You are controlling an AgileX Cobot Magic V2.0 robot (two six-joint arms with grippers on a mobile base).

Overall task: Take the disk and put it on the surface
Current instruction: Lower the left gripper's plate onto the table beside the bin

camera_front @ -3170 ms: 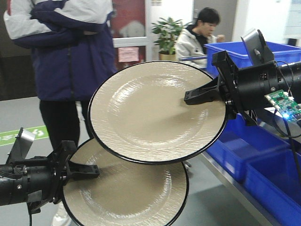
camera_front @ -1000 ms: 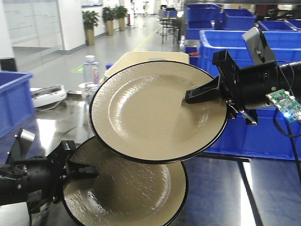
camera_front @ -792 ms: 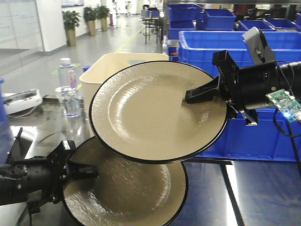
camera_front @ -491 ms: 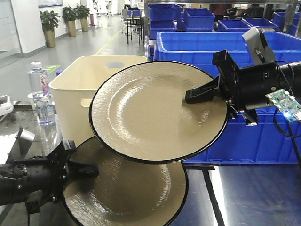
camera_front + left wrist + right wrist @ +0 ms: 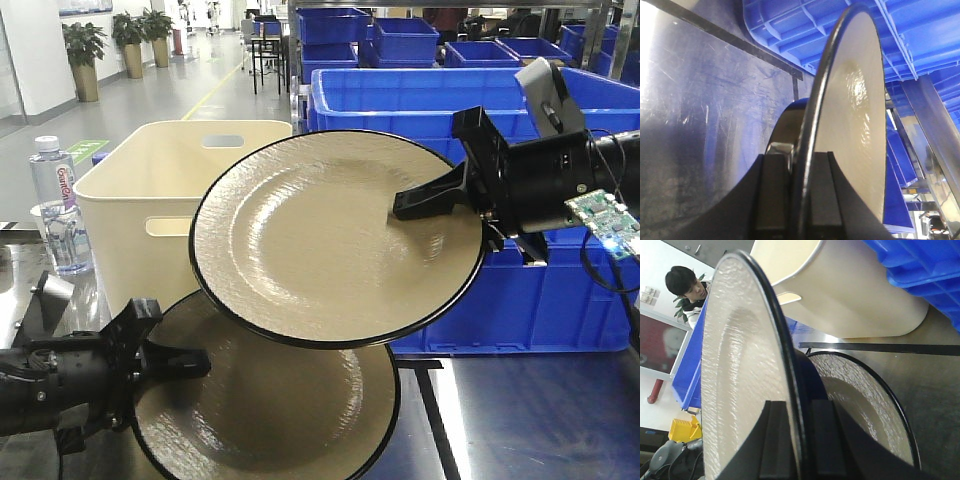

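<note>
Two beige disks with black rims are held up in the air. The upper disk (image 5: pixel 330 240) is gripped at its right rim by my right gripper (image 5: pixel 400 210), which is shut on it. In the right wrist view this disk (image 5: pixel 740 380) stands edge-on between the jaws of the right gripper (image 5: pixel 800 440). The lower disk (image 5: pixel 270 410) is gripped at its left rim by my left gripper (image 5: pixel 195 365), also shut; it appears edge-on as the disk (image 5: pixel 855 110) in the left gripper (image 5: pixel 800 200). The dark glossy surface (image 5: pixel 540 420) lies below both.
A cream bin (image 5: pixel 150 190) stands behind the disks at the left, with a water bottle (image 5: pixel 55 200) beside it. Blue crates (image 5: pixel 400 100) line the back and right. A black tape line (image 5: pixel 430 410) crosses the surface. A person (image 5: pixel 682 285) sits far off.
The background has slid sideways: the standing person is gone, and the cream bin, bottle and blue crates have come into view. Both arms and disks keep the same pose.
</note>
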